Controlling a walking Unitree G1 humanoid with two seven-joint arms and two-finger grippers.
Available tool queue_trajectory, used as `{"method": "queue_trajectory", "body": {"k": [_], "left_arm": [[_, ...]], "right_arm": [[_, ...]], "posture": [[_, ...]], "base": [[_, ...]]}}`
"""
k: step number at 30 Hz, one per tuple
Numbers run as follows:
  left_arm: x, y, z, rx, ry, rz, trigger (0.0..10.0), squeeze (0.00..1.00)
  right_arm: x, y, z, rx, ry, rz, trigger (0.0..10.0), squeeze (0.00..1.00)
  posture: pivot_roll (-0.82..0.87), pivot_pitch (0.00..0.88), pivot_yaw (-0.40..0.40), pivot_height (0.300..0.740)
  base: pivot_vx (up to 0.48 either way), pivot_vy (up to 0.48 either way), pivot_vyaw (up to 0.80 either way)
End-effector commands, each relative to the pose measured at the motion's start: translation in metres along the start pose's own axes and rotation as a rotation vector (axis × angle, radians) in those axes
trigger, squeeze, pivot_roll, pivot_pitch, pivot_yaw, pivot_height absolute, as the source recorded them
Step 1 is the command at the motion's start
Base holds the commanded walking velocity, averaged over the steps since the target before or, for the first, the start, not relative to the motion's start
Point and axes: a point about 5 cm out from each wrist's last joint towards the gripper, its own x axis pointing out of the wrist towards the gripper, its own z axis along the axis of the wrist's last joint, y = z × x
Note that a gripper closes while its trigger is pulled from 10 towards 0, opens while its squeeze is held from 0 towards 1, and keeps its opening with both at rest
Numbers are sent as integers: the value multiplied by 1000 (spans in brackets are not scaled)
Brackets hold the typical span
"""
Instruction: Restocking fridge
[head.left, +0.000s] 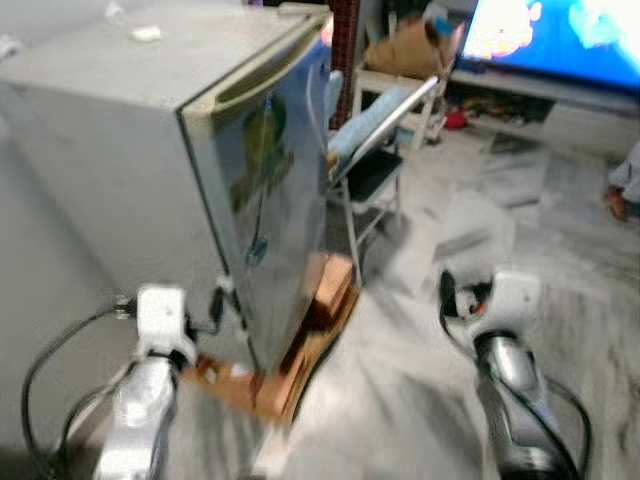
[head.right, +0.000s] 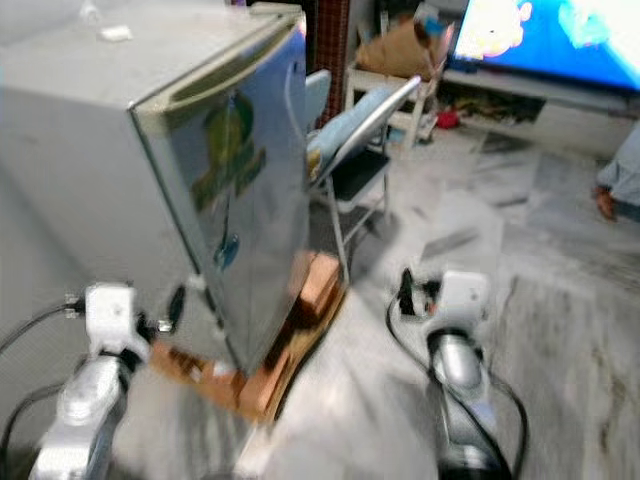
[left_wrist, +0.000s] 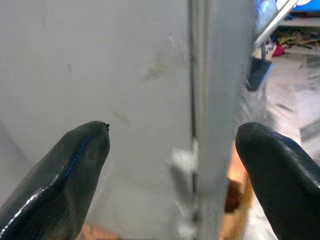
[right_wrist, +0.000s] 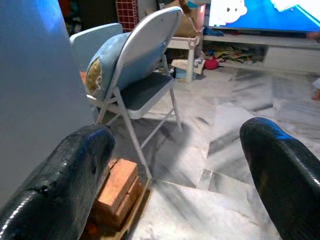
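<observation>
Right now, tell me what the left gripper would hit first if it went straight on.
Most likely the fridge: the open left gripper points at its grey side wall, right by the seam of the shut door. It is close.

silver arms (head.left: 140, 410), white wrist blocks, looping black cables — fingers (left_wrist: 60, 175) seemingly glossy black.

Home living room, television (head.left: 560, 35), folding chair (right_wrist: 145, 65), small fridge (head.left: 200, 170), marble floor (head.left: 420, 370)
</observation>
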Motion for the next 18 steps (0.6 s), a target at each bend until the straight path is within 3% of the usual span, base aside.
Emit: {"method": "queue_trajectory", "body": {"k": [1,6,14,18], "left_arm": [[-1,-5,1,-1,-6,-12,10000,0],[-3,-6,0,0,-2,-16,10000,0],[0,-5,1,-2,-1,-13,10000,0],[2,-6,2,7,-4,-21,10000,0]], "right_arm": [[-3,-9,1,-6,-2,-30,10000,0],[-5,-7,-2,-3,6,-29,10000,0],[-5,-8,-1,-5,7,-34,10000,0],[-5,-9,0,-7,4,-37,10000,0]], "posture": [[19,0,2,740],[18,0,4,740],[9,0,7,740],[6,0,10,740]], "base": [[0,0,0],[0,0,0],[0,0,-765],[0,0,0]]}}
